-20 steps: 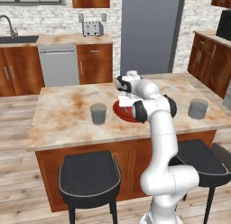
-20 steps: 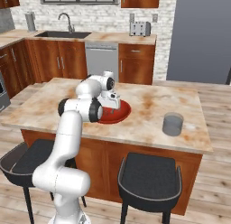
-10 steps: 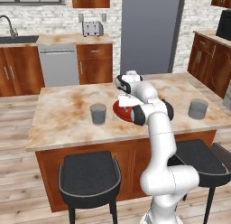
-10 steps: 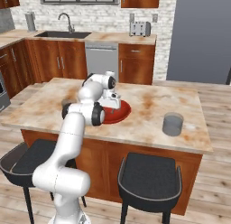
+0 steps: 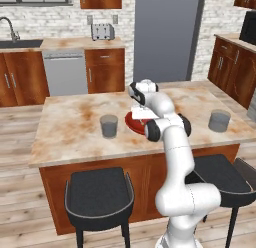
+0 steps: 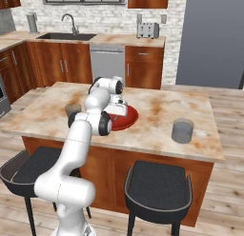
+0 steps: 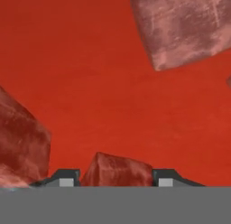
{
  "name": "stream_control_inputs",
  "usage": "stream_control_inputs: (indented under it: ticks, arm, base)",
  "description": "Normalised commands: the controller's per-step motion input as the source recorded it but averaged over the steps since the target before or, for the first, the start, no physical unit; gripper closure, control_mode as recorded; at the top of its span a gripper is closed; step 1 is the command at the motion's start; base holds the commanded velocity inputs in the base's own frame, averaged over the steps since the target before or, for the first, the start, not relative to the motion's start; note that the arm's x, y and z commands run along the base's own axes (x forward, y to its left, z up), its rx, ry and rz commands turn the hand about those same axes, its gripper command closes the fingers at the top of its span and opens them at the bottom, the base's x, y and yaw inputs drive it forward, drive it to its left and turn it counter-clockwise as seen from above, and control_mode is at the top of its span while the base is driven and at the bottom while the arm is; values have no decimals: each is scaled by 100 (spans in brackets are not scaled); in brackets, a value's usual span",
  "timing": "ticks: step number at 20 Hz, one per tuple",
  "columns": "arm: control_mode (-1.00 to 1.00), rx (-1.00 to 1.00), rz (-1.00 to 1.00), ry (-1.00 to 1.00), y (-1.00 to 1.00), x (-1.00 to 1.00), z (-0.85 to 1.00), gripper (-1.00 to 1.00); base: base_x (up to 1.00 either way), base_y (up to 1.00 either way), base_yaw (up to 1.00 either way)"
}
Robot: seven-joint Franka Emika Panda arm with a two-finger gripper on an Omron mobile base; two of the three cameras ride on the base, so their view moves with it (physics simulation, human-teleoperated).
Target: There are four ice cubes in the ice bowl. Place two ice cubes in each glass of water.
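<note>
Your gripper (image 7: pixel 116 182) sits low inside the ice bowl (image 6: pixel 127 119), which rests on the island counter (image 5: pixel 75 117) between the two tumblers. One ice cube (image 7: pixel 118 170) lies between the fingertips (image 7: pixel 66 179), at 6 o'clock in the hand view. The jaws stand partly apart on either side of it; whether they are clamped on it, you cannot tell. A second cube (image 7: pixel 189 24) lies at 1 o'clock, a third (image 7: pixel 20 144) at 8 o'clock. The hand is this low so the fingers can flank a cube. The left glass (image 5: pixel 109 126) and right glass (image 5: pixel 219 120) stand apart from the bowl, awaiting two cubes each.
</note>
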Motion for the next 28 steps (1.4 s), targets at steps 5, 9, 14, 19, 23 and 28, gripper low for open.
stream_control_inputs:
  ticks: [5, 9, 14, 19, 23, 28]
  arm:
    - [-100, 0, 0, 3, 0, -19, -6, 100]
    - [-100, 0, 0, 1, 0, -67, 53, 100]
    - [-100, 0, 0, 0, 18, -87, 19, 100]
    - [-100, 0, 1, -6, 20, -98, 26, 100]
    - [-100, -2, 0, -34, 13, -100, 53, 100]
    - [-100, -9, 0, -61, 18, -100, 42, 100]
  base:
    - [0, 0, 0]
    - [0, 0, 0]
    - [0, 0, 0]
    - [0, 0, 0]
    - [0, 0, 0]
    - [0, 0, 0]
